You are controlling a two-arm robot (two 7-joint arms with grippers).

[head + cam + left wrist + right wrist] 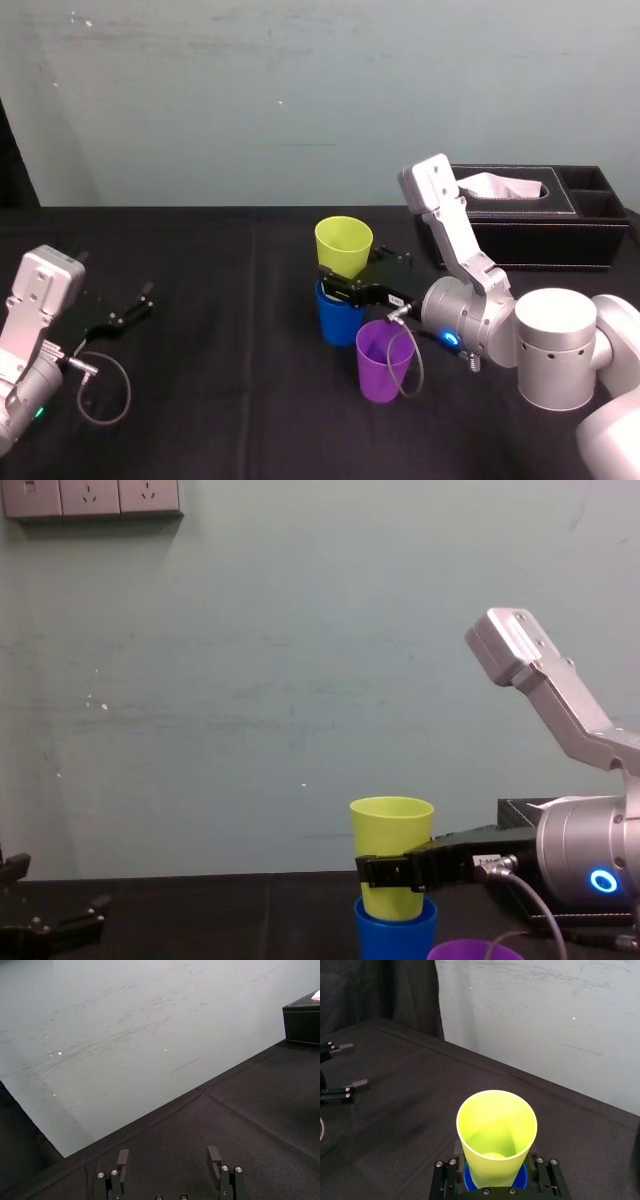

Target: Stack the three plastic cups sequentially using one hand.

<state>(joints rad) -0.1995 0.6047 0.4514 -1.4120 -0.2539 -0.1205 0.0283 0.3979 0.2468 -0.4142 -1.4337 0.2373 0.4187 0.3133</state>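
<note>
Purple cup (381, 360) lower centre, cable (418, 368) looped across it. Behind, at centre, right gripper (347, 282) clamps yellow-green cup (343, 243), base inside blue cup (335, 318). Left gripper (122, 314) parked lower left, jaws wide. Risk: cable drags purple cup over on withdrawal.

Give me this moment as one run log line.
stage: first stack | right claw: shut on yellow-green cup, base inside blue cup | purple cup: standing apart, unstacked | left claw: open, parked left

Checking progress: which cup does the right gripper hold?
The yellow-green cup, in the right gripper, nested in the blue cup; purple cup stands free. Left gripper idle.
</note>
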